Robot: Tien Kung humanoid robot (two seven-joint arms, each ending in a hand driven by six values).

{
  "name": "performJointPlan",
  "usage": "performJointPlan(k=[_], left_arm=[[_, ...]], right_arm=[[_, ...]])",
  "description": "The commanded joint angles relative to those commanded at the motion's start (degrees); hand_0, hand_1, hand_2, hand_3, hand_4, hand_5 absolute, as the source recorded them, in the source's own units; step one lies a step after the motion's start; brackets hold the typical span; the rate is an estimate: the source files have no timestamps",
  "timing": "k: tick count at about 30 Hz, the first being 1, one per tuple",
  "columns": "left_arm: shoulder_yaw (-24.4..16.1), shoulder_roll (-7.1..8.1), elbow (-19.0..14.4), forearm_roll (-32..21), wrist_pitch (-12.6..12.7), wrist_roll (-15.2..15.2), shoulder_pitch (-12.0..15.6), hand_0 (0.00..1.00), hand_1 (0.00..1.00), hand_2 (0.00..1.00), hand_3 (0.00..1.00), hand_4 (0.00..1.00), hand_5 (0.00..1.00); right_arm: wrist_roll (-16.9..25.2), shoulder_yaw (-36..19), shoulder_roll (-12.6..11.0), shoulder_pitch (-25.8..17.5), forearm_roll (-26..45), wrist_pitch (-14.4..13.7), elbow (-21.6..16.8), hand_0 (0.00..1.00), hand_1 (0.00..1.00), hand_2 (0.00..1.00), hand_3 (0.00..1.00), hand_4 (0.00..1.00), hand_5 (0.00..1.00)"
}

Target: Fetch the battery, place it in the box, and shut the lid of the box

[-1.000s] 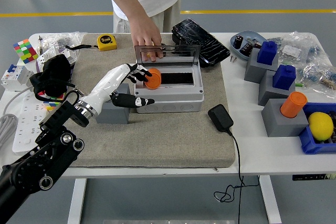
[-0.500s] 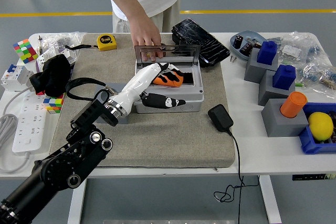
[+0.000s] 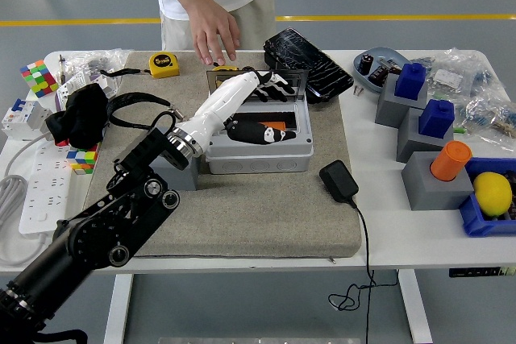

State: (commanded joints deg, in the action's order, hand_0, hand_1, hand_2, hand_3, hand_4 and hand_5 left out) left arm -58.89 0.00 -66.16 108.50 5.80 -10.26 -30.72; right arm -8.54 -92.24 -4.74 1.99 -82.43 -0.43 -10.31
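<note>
left hand (image 3: 256, 102) reaches forward, fingers (image 3: 278, 83) spread and holding nothing; a person's hand (image 3: 214, 36) hovers just beyond them.

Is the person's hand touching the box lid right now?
No: the person's hand hovers behind the box lid, while the left hand reaches the lid.

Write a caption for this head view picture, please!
Robot's left hand reaches the box lid; orange battery inside.

orange battery (image 3: 275, 126) lies, seemingly flat, inside open grey box (image 3: 266, 153).
</note>
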Motion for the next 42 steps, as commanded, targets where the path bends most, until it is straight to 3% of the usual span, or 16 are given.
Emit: performJointPlan(k=[3,4,13,19,42], left_arm=[[-1.67,0.00,1.04,1.15,-0.17,0.21,-1.56,0.522,0.652,0.639,0.697,0.998,0.248],[-2.18,0.00,1.42,1.46,-0.16,0.20,-2.00,0.670,0.732,0.714,0.751,0.998,0.260],[-6.01,0.00,6.58,5.94,0.01,1.07,-5.40,0.710,0.762,0.742,0.765,0.998,0.260],[-5.61,0.00,8.09,6.62,-0.81,2.43,-4.85,0.714,0.771,0.755,0.775,0.998,0.275],[-0.52,0.00,1.67,3.69,-2.40,5.27,-0.41,0.586,0.711,0.721,0.758,0.998,0.309]], right_arm=[[-0.04,0.03,-0.01,0.08,-0.09,-0.02,0.00,0.642,0.639,0.668,0.559,0.968,0.511],[-0.05,0.06,-0.02,0.10,-0.09,-0.02,0.00,0.642,0.641,0.668,0.560,0.969,0.510],[-0.09,0.25,-0.12,0.28,-0.10,0.01,0.00,0.642,0.639,0.668,0.560,0.968,0.511],[-0.01,0.35,-0.12,0.21,0.30,0.01,0.00,0.642,0.640,0.668,0.560,0.969,0.513],[0.26,0.47,-0.06,-0.14,0.46,0.00,0.00,0.641,0.640,0.668,0.561,0.967,0.520]])
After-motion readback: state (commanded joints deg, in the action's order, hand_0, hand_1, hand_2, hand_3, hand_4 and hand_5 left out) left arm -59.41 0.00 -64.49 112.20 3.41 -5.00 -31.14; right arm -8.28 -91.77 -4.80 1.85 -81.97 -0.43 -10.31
